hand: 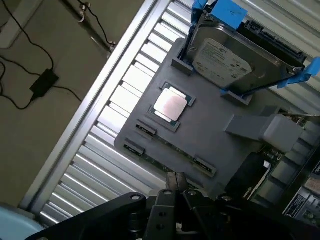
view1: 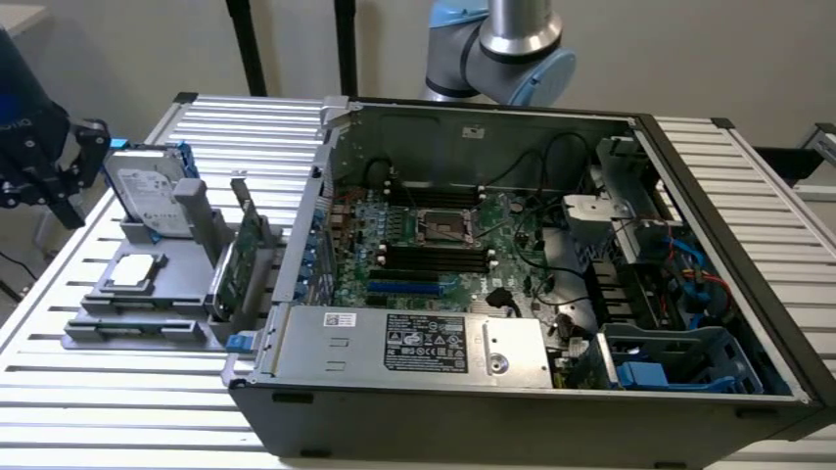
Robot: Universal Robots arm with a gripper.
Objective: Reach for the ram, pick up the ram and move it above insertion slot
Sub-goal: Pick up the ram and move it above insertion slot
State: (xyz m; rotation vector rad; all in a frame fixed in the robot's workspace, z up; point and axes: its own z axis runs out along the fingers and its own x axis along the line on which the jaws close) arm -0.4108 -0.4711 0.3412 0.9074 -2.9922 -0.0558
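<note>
The ram [hand: 167,159] stands on edge in the long slot along the rim of the grey holder [hand: 210,130], so I see just a thin greenish line between two clips. My gripper [hand: 175,184] is shut, with nothing between its fingers, and its tips hang much higher than that slot. In the exterior view the gripper [view1: 55,184] is a dark shape at the far left, beside the holder [view1: 137,328] and apart from the case. The black memory slots [view1: 432,258] lie on the motherboard inside the open case.
On the holder stand a silver hard drive with blue rails [hand: 235,60], a square processor chip [hand: 172,104] and a green card with a metal bracket [view1: 242,257]. The open computer case [view1: 523,392] takes the exterior view's middle and right. Everything rests on a slatted metal table [view1: 117,401].
</note>
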